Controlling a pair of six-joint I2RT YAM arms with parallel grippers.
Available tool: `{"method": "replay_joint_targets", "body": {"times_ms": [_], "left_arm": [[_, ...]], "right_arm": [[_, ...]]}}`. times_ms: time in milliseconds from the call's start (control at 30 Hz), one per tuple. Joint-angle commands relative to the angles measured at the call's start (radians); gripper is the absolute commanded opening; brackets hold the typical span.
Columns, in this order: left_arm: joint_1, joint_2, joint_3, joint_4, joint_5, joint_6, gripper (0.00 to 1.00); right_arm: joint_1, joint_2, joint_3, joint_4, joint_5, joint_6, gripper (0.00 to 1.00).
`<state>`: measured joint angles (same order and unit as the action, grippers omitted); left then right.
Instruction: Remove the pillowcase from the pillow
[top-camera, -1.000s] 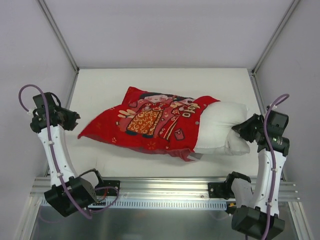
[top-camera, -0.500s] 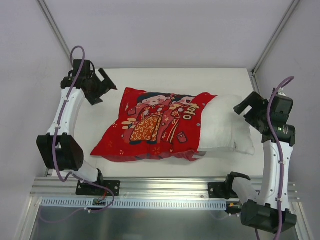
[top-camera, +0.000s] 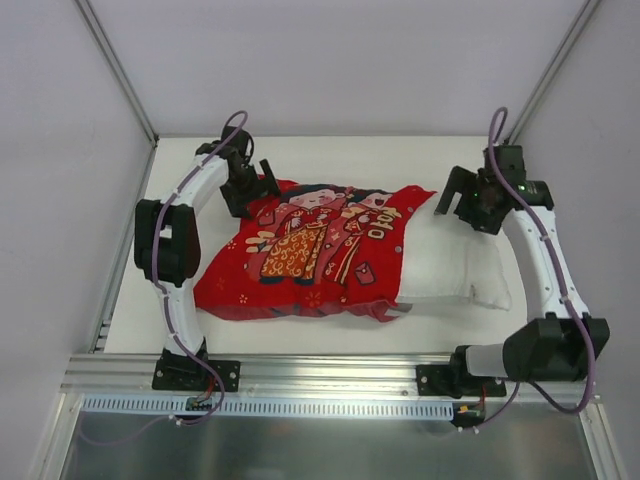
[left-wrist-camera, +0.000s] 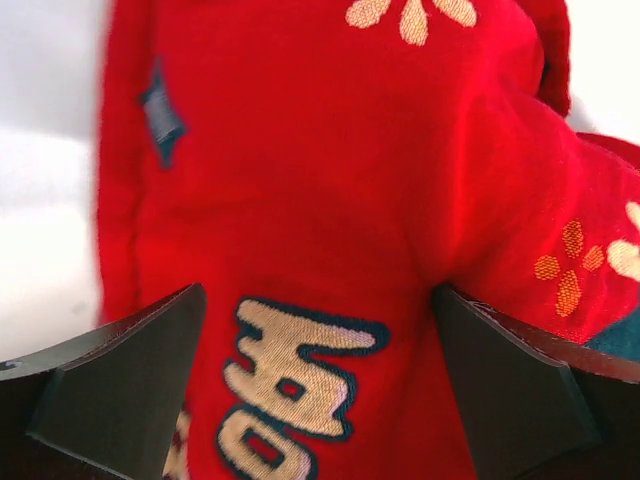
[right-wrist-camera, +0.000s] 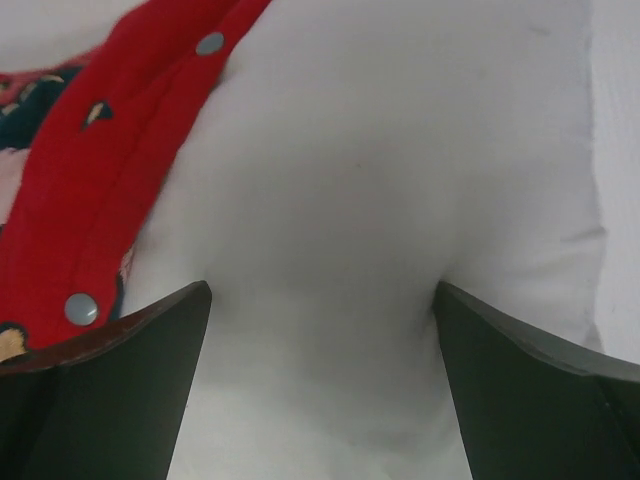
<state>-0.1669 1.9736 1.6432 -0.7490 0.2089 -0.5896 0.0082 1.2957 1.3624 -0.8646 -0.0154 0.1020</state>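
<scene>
The pillowcase (top-camera: 310, 255) lies at the centre of the table (top-camera: 350, 160) and covers most of the pillow (top-camera: 455, 270), whose bare white end protrudes from the open hem toward 3 o'clock. The left gripper (top-camera: 257, 193) sits at the pillowcase's 10 o'clock corner, jaws spread wide with red fabric bulging between them. The right gripper (top-camera: 462, 205) sits at the exposed pillow's 12 o'clock edge, jaws equally wide, straddling a white bulge. Metal snaps (right-wrist-camera: 82, 308) line the hem.

You've swung both arms inward and spread the jaws: left pincer (top-camera: 250, 190) now over the pillowcase (top-camera: 300, 250), right pincer (top-camera: 463, 205) over the pillow (top-camera: 450, 268).
</scene>
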Motion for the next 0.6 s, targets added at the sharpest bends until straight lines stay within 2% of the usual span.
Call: {"method": "replay_joint_targets", "body": {"times_ms": [0, 67, 100, 133, 200, 233, 267, 433, 567], "left_arm": [[-0.080, 0.068, 0.067, -0.015, 0.058, -0.015, 0.97], [-0.106, 0.086, 0.075, -0.015, 0.072, -0.019, 0.77], [-0.111, 0.090, 0.067, -0.015, 0.073, -0.019, 0.65], [-0.112, 0.088, 0.060, -0.015, 0.072, -0.019, 0.39], [-0.111, 0.068, 0.041, -0.015, 0.047, -0.016, 0.10], [-0.103, 0.058, 0.034, -0.016, 0.028, -0.016, 0.00], [-0.095, 0.026, 0.026, -0.015, 0.024, -0.018, 0.00], [-0.019, -0.134, -0.043, -0.013, -0.048, -0.045, 0.00], [0.154, -0.342, -0.130, -0.012, -0.046, -0.105, 0.00]], "right_arm": [[0.039, 0.092, -0.009, -0.001, -0.034, -0.024, 0.96], [0.041, 0.158, -0.042, 0.024, -0.075, -0.027, 0.99], [0.042, 0.169, -0.054, 0.038, -0.087, -0.028, 0.92], [0.044, 0.174, -0.066, 0.048, -0.107, -0.030, 0.76], [0.042, 0.140, -0.106, 0.090, -0.110, -0.024, 0.52], [0.042, 0.120, -0.115, 0.102, -0.104, -0.016, 0.16], [0.038, 0.073, -0.127, 0.127, -0.097, -0.010, 0.01], [-0.002, -0.116, -0.178, 0.231, -0.121, -0.002, 0.01], [-0.098, -0.265, -0.247, 0.320, -0.146, 0.033, 0.01]]}}
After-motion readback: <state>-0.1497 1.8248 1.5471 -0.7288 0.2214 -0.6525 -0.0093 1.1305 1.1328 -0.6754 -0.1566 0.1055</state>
